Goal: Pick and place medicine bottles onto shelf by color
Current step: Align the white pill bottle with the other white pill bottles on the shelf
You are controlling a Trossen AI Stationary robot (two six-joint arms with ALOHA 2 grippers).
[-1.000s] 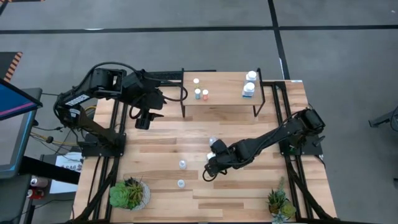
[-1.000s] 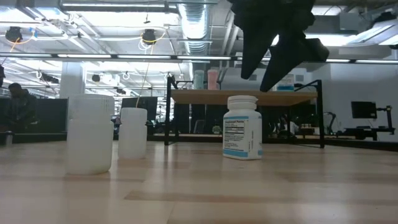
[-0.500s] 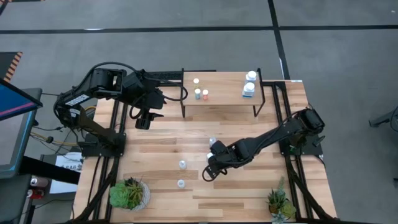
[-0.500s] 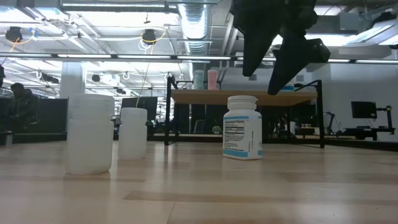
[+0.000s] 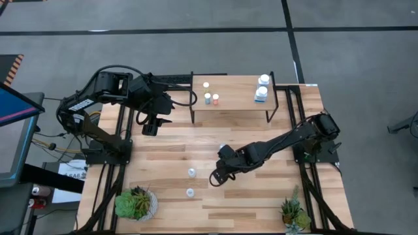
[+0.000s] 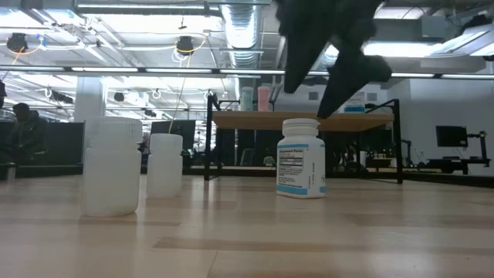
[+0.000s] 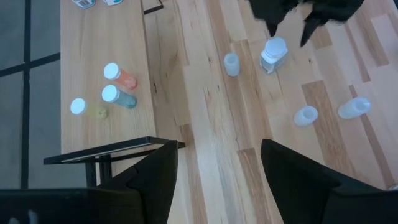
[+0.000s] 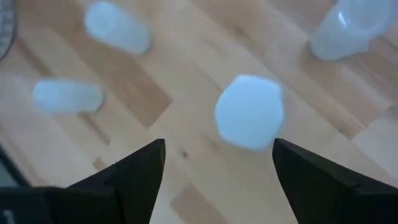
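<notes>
The left gripper (image 5: 149,128) waits with its jaws open over the counter (image 5: 261,196), just beside the shelf (image 5: 232,104), where small bottles already stand. The right gripper (image 5: 214,179) hangs over the middle of the counter with its jaws spread wide and holding nothing. A white bottle with a blue label (image 6: 301,158) stands right under those jaws, between them. It looks light, hard and a bit slippery. Best to squeeze its round sides just under the cap.

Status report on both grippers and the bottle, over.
Right gripper open, above the labelled white bottle. Bottle upright on table, unheld. Left gripper open, idle beside shelf. Nothing blocking.
</notes>
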